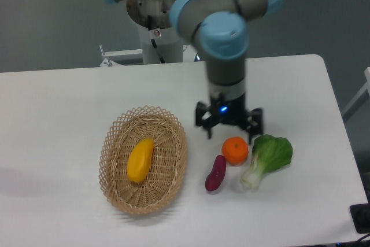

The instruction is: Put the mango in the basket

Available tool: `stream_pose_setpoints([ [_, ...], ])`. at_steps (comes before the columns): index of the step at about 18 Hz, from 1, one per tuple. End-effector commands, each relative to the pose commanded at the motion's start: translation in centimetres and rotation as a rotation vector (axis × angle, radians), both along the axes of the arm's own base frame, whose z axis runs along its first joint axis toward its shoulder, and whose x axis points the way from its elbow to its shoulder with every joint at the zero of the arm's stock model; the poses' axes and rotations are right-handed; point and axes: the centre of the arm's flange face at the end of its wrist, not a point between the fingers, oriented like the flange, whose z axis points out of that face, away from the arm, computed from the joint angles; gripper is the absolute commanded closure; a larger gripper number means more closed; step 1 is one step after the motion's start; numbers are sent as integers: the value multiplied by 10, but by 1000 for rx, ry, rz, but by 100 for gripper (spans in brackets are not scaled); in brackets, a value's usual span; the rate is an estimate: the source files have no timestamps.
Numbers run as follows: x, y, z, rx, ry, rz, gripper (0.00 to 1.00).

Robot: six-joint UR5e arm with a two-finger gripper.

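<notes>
The mango (140, 159) is a smooth yellow-orange oval fruit lying inside the oval wicker basket (115, 133), near its middle. My gripper (230, 133) hangs to the right of the basket, just above the round orange fruit (235, 150). Its fingers are spread apart and hold nothing. The mango is free of the gripper.
A small purple sweet potato (215, 173) lies below and left of the orange. A green leafy vegetable (268, 158) lies to the orange's right. The arm's base (156, 27) stands at the table's far edge.
</notes>
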Motion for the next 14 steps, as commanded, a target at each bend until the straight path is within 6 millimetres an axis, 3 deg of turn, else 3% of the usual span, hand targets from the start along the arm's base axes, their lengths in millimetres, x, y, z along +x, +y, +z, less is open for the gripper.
stream_pose_setpoints([
  [4, -22, -35, -1, -56, -34, -84, 0],
  [14, -37, -61, -3, -68, -35, -94, 0],
])
